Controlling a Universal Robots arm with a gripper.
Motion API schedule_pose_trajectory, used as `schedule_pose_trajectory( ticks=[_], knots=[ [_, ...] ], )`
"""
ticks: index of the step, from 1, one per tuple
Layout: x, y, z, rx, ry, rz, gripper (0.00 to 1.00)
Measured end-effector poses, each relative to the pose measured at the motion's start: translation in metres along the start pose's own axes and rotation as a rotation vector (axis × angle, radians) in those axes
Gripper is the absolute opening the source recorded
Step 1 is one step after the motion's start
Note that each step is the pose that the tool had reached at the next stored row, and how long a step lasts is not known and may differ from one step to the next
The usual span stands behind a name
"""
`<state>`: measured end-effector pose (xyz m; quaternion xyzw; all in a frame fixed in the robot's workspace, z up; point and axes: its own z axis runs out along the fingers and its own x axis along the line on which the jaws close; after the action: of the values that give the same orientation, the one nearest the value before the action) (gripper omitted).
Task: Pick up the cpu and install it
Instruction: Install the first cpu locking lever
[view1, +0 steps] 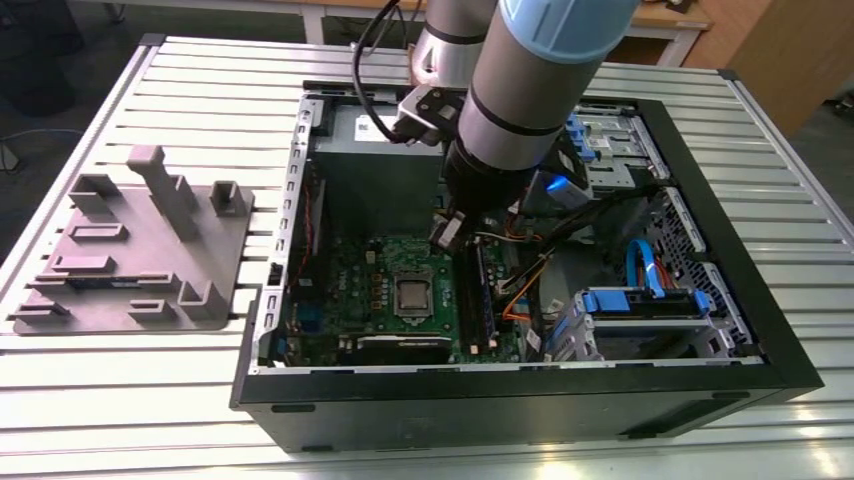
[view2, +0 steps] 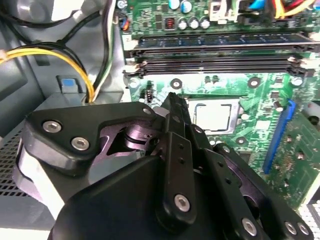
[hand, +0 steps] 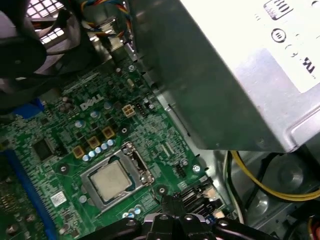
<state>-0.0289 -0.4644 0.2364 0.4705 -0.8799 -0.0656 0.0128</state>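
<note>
A robotics lab or electronics assembly workshop is indicated. An opened computer case (view1: 534, 370) is laid flat on a slatted metal counter (view1: 174, 380), its green motherboard (view1: 387, 290) exposed beneath a robot arm (view1: 534, 90). A grey plastic fixture plate (view1: 134, 250) with upright blocks is set on the counter at the case's 9 o'clock in the exterior view, and wooden furniture (view1: 774, 50) is seen at 1 o'clock.

**Worktop and items resting on it**

The worktop (view1: 160, 90) is a slatted metal surface of pale parallel rails. An open computer case (view1: 534, 400) lies on it. A grey fixture plate (view1: 134, 260) with upright blocks lies beside the case, toward the exterior view's left.
</note>
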Motion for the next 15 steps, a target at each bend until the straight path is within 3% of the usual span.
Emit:
schedule_pose_trajectory(
  ticks=[8, 15],
  knots=[
    [0.0037, 0.0037, -0.0005, 0.0034, 0.0005, -0.023, 0.10],
    [0.0114, -0.0008, -0.0013, 0.0038, -0.0007, -0.029, 0.10]
  ],
)
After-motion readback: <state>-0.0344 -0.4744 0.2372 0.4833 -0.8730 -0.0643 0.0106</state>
